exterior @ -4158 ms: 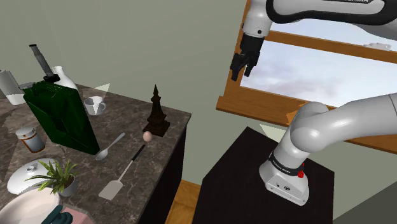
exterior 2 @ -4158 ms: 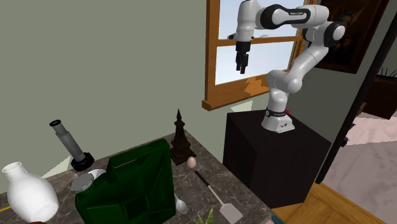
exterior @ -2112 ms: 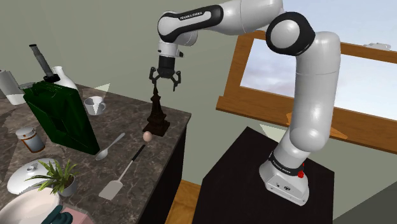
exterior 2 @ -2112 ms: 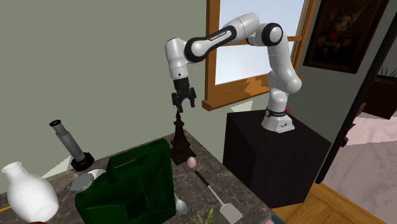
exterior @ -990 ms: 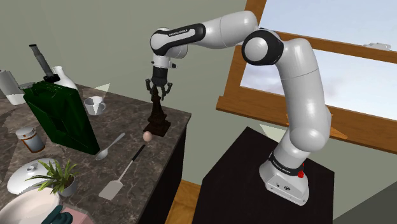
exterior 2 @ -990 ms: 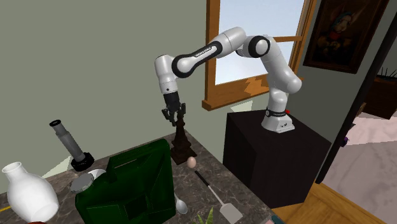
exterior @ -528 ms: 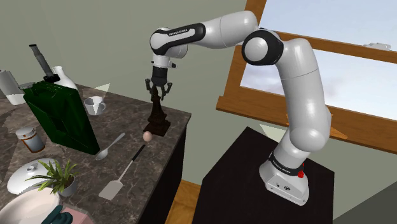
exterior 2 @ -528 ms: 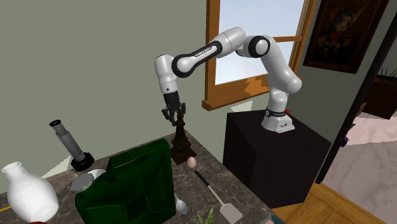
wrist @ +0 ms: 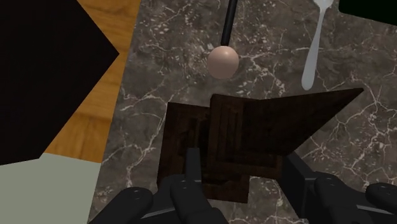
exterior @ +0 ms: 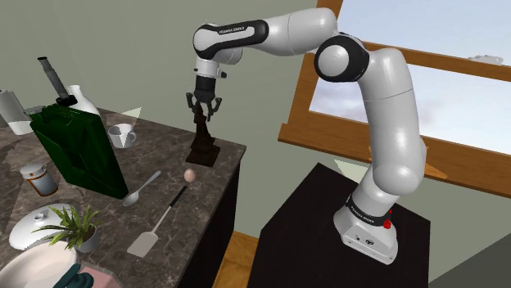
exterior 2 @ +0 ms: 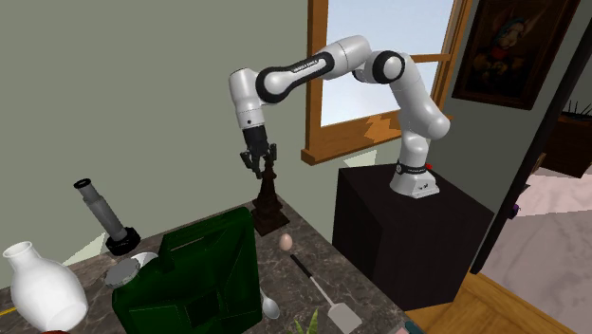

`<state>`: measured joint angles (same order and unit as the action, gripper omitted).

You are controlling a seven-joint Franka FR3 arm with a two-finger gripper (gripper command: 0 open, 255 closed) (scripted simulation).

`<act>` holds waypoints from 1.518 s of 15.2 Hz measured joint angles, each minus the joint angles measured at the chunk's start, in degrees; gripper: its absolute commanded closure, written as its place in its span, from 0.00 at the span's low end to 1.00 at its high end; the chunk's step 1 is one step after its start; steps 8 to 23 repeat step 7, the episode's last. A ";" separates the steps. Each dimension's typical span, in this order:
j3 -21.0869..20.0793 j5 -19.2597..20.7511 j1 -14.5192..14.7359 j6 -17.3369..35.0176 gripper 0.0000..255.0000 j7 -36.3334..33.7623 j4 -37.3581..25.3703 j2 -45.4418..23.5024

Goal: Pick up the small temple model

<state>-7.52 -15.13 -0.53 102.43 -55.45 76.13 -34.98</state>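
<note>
The small temple model (exterior: 201, 144), dark brown with a square base and a thin spire, hangs just above the marble counter (exterior: 221, 155) near its corner. My gripper (exterior: 202, 110) points down and is shut on the spire. In the second exterior view the gripper (exterior 2: 261, 163) clasps the top of the model (exterior 2: 268, 204), whose base is off the stone. From the wrist, the fingers (wrist: 194, 167) close around the model (wrist: 222, 137), with its base and shadow below them.
An egg (exterior: 190, 175) lies beside the model's base, with a black-handled spatula (exterior: 156, 229) and a spoon (exterior: 141, 190) nearby. A dark green jerry can (exterior: 78, 147), a cup (exterior: 123, 135) and a potted plant (exterior: 74, 227) stand further along. The counter edge drops to a wooden floor (exterior: 237, 258).
The gripper has risen a little with the temple model in it, so the base has left the counter. The egg now shows fully beside it.
</note>
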 measured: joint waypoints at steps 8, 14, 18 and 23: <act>-0.07 0.16 -0.08 -4.45 1.00 -1.25 -3.80 0.83; -0.07 0.16 -0.08 -4.45 1.00 -1.25 -3.80 0.83; -0.07 0.16 -0.08 -4.45 1.00 -1.25 -3.80 0.83; -0.07 0.16 -0.08 -4.45 1.00 -1.25 -3.80 0.83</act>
